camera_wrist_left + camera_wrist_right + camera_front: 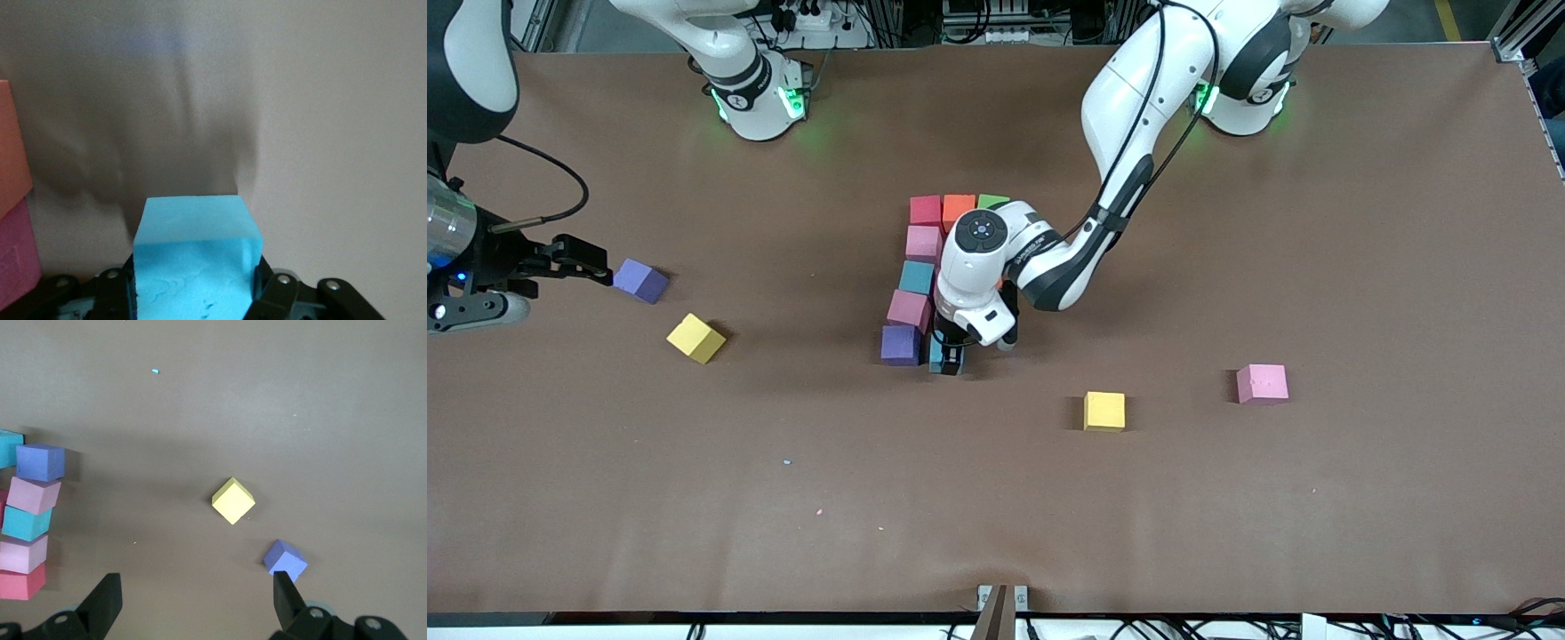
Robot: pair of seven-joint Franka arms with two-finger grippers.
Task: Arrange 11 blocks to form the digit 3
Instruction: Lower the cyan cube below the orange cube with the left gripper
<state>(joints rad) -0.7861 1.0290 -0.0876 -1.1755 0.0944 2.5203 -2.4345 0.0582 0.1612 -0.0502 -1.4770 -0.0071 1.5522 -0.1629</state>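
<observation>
Counting the blocks on the table (1360, 498) gives twelve in plain sight: one red (926, 210), one orange (959, 208), one green (992, 202), three pink, two blue, two purple and two yellow. The unfinished digit 3 (919, 277) sits mid-table. The left gripper (946, 356) is clamped on a blue block (195, 263), low beside the purple block (900, 345) at the figure's nearest end. The right gripper (197, 603) waits with fingers spread over the loose purple block (640, 281), near a yellow one (695, 338). Another yellow (1104, 412) and a pink (1262, 384) lie toward the left arm's end. No writing is readable.
</observation>
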